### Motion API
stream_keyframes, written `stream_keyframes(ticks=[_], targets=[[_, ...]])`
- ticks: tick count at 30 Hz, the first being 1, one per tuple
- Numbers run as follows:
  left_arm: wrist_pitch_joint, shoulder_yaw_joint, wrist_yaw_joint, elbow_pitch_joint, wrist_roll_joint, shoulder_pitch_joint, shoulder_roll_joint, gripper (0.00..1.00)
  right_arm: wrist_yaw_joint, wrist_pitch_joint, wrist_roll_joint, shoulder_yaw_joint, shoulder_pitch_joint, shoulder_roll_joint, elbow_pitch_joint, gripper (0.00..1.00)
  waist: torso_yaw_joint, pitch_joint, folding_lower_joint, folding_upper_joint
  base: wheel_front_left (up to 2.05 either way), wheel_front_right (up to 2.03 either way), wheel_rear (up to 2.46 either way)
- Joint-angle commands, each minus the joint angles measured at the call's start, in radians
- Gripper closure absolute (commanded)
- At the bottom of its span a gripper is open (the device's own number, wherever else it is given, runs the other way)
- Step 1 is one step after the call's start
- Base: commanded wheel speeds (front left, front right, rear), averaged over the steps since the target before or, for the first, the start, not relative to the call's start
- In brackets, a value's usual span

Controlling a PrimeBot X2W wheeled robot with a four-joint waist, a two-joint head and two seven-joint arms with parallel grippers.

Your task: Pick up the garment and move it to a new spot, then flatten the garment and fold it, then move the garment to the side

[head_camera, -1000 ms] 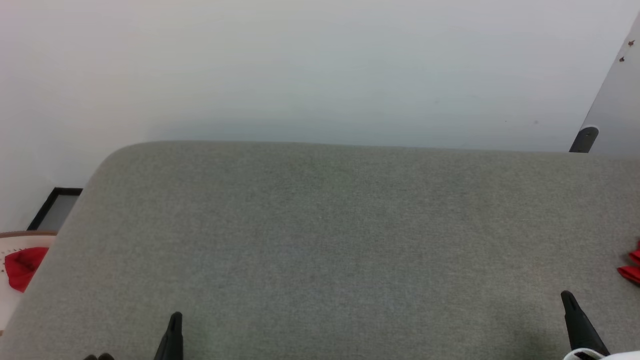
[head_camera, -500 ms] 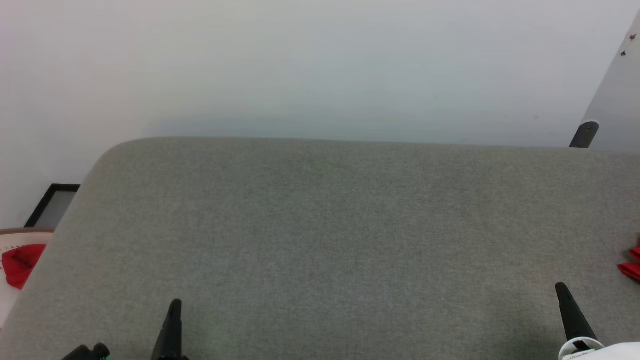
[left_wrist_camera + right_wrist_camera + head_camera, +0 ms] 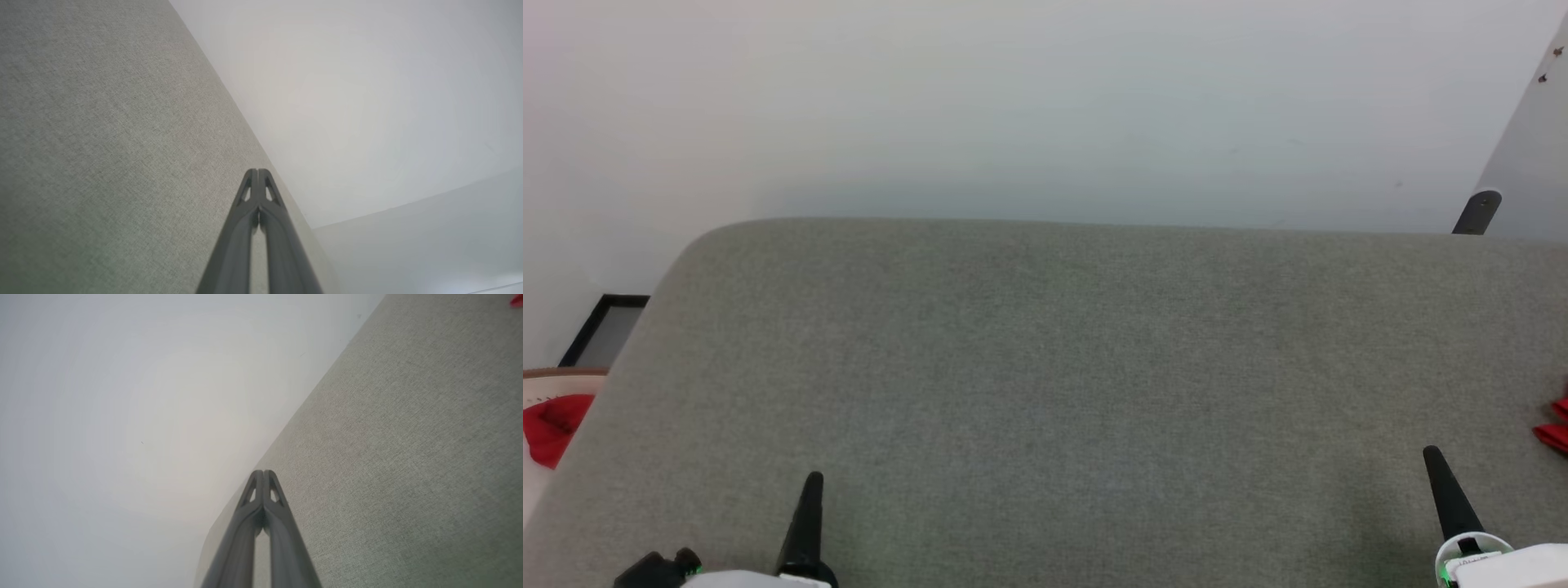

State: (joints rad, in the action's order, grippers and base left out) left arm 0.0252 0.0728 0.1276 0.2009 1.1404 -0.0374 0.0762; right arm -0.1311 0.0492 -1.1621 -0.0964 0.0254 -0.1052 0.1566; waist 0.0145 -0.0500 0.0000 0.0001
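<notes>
Red fabric peeking in at the right edge of the grey padded surface (image 3: pixel 1045 367) is all that shows of what looks to be the garment (image 3: pixel 1553 431), too little to tell whether it lies folded or loose. Nearest it, the right gripper (image 3: pixel 1431 454) has its dark fingers pressed together with nothing between them; the left gripper (image 3: pixel 814 480), well apart across the surface, is likewise closed and empty. The scene fits a jersey waiting at one side, or one folded and set there. Doing well here means seeing more of it, and not mistaking the small red cloth (image 3: pixel 551 420) in the basket (image 3: pixel 556 374) for it.
</notes>
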Motion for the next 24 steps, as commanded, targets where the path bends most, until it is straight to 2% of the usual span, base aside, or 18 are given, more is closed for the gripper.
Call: stream_keyframes(ticks=[1, 24], targets=[[-0.007, 0.006, 0.003, -0.006, 0.025, 0.027, 0.002, 1.00, 0.000, 0.003, -0.022, -0.007, -0.026, 0.002, -0.003, 1.00, 0.000, 0.001, 0.0000, -0.0001, 0.00, 0.00, 0.00], [-0.066, 0.022, 0.004, 0.016, 0.220, 0.083, -0.011, 1.00, 0.000, 0.031, -0.208, -0.012, -0.076, 0.026, 0.037, 1.00, -0.006, 0.020, 0.0000, -0.0001, 0.00, 0.00, 0.00]])
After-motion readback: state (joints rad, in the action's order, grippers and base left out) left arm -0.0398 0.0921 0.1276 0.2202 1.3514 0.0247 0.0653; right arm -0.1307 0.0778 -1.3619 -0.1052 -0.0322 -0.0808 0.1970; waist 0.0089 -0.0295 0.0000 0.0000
